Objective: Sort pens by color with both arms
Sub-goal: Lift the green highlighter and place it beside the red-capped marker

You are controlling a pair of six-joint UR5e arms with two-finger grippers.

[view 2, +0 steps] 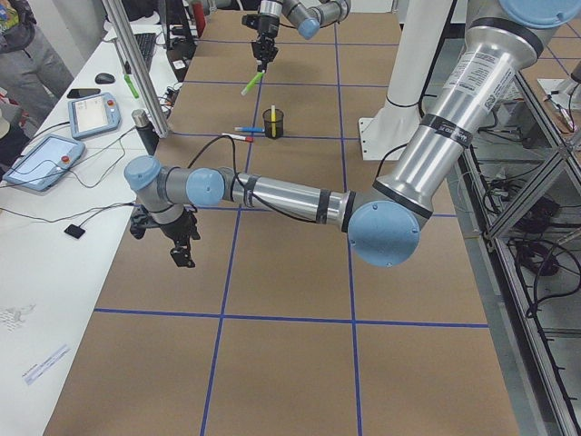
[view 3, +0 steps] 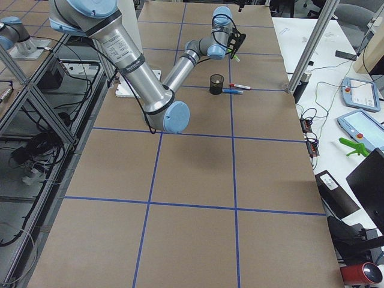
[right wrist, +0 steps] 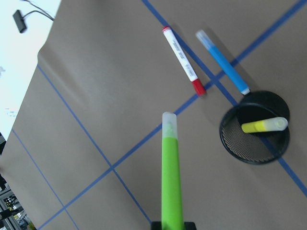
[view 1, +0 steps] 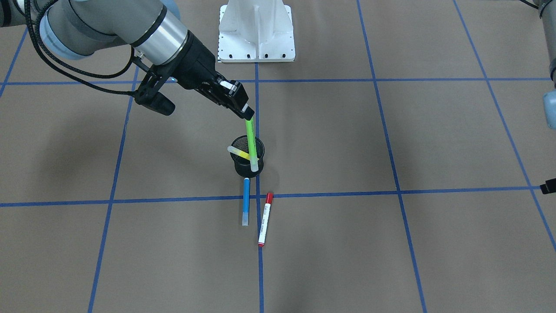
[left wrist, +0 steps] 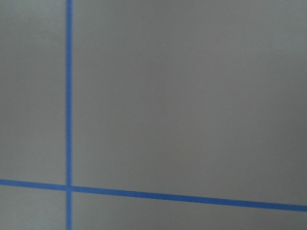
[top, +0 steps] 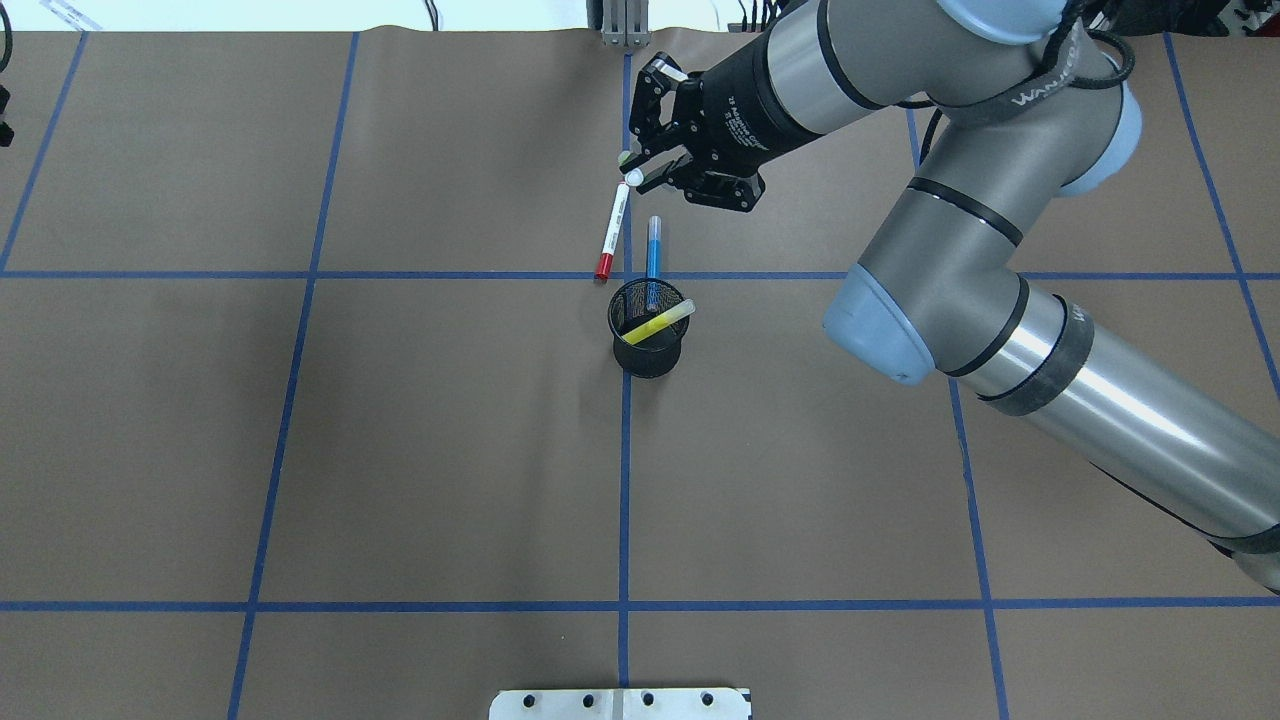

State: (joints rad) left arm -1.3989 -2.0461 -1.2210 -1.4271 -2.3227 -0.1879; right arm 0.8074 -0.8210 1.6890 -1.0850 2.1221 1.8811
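My right gripper is shut on the top end of the green highlighter and holds it in the air, hanging tilted, cap down, over the table beside the black mesh cup. In the right wrist view the green highlighter points out over bare table beside the cup. The yellow highlighter leans inside the cup. The blue highlighter and the white, red-capped marker lie side by side on the table just beyond the cup. My left gripper hangs low over the table far off to the side; it is open.
The white base pedestal stands at the robot's side of the table. Blue tape lines divide the brown table into squares. The left wrist view holds only brown table and tape. Tablets and cables lie on a side bench.
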